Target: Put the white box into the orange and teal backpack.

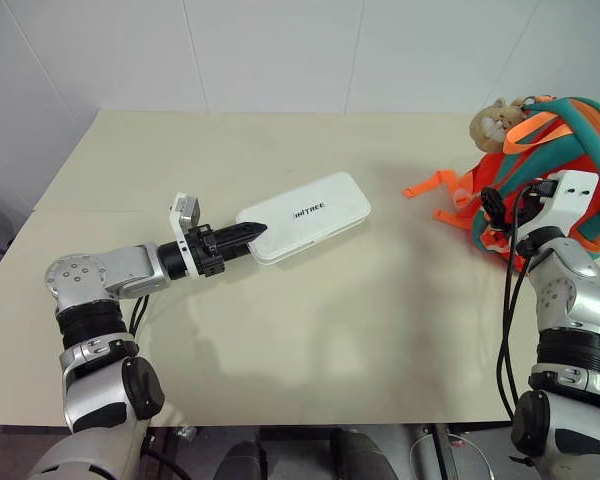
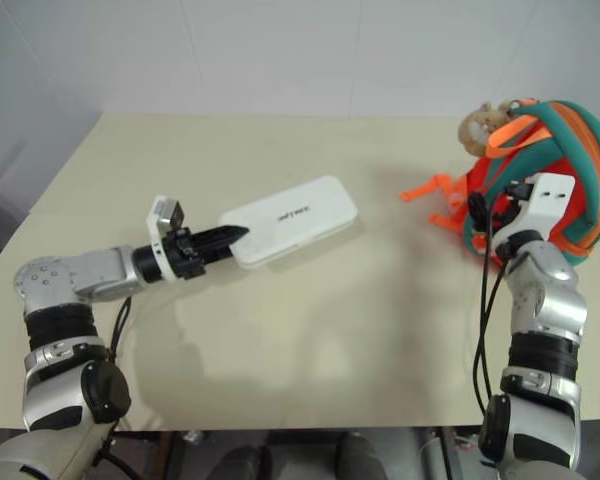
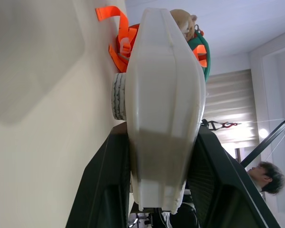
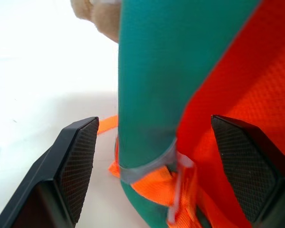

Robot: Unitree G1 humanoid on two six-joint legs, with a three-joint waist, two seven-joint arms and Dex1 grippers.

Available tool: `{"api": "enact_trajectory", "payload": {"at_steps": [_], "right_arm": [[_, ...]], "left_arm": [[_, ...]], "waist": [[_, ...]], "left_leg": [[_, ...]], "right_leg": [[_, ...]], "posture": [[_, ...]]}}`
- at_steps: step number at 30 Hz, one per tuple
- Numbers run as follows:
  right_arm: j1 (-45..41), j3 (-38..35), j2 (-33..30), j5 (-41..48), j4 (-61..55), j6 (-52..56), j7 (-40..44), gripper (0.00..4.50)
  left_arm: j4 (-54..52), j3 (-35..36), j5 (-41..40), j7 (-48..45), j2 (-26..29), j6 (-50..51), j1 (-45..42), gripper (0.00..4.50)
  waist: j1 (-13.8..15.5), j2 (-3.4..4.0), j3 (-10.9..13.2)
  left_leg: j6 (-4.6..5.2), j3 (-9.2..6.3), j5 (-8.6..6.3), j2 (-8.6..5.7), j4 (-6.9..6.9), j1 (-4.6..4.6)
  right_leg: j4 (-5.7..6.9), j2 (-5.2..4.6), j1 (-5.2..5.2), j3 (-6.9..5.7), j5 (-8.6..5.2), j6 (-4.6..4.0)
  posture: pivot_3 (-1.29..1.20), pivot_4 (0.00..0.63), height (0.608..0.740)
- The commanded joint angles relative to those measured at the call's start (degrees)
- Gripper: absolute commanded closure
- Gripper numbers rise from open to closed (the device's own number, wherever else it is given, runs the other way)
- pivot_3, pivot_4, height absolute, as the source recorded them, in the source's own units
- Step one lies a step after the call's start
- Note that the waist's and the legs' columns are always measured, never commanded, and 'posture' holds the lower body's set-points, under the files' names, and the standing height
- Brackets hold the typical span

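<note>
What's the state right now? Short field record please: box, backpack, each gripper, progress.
box: white box clamped at its near end, not yet in the bag
left gripper: left gripper shut on the box's end
backpack: orange and teal backpack at the table's far right, plush charm on top
right gripper: right gripper open, fingers either side of a teal strap
progress: box held, bag not yet opened

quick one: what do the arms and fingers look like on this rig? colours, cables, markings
Both arms have silver-grey metal links with black ribbed joints. The left gripper has two black tapered fingers and a small white and grey camera block on the wrist. The right arm carries a white wrist housing, with black cables looping down its forearm. The right gripper's fingers are black with cross-hatched pads. No markings legible.
</note>
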Motion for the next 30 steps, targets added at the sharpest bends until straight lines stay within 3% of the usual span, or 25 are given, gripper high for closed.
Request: {"api": "enact_trajectory", "payload": {"at_steps": [1,16,19,28,30], "right_arm": [[-1.4,0.0,-1.3,0.7,-0.1,-2.1,1.5,0.00],[-20.3,2.4,-0.6,-2.9,33.2,-20.8,2.5,0.00],[-21.9,2.2,-0.3,-2.1,35.5,-20.7,3.2,0.59],[-22.3,3.1,-0.6,-2.9,37.3,-21.3,3.6,3.56],[-22.5,3.7,-0.7,-3.5,37.5,-21.7,3.5,3.97]], "left_arm": [[-2.6,0.0,-3.8,0.5,1.2,0.0,0.4,3.16],[-4.5,-0.5,-8.2,4.7,0.8,0.0,1.6,3.16],[-5.3,0.1,-9.4,6.0,0.8,0.0,2.3,3.16],[-6.7,-0.1,-13.5,9.8,0.5,-1.2,4.2,3.16],[-6.6,-0.6,-14.2,10.4,0.4,-1.6,4.3,3.16]], "waist": [[0.0,0.00,0.0],[-0.3,0.01,0.0],[-0.3,0.01,0.0],[-0.5,0.01,0.0],[-0.5,0.01,0.0]], "left_leg": [[0.00,0.00,0.00,0.00,0.00,0.00],[-0.08,0.51,0.02,0.04,0.00,-0.01],[-0.11,0.56,0.00,0.05,0.00,-0.02],[-0.13,0.61,-0.02,0.09,0.07,-0.02],[-0.14,0.61,-0.02,0.09,0.09,-0.01]], "right_leg": [[0.00,0.00,0.00,0.00,0.00,0.00],[-0.10,0.01,0.00,0.04,0.03,0.05],[-0.16,0.00,0.00,0.04,0.03,0.05],[-0.14,0.01,0.00,0.04,0.03,0.06],[-0.12,0.01,0.00,0.04,0.04,0.07]], "posture": [[0.00,0.150,0.740],[0.00,0.150,0.740],[0.00,0.150,0.740],[0.00,0.150,0.740],[0.00,0.150,0.740]]}}
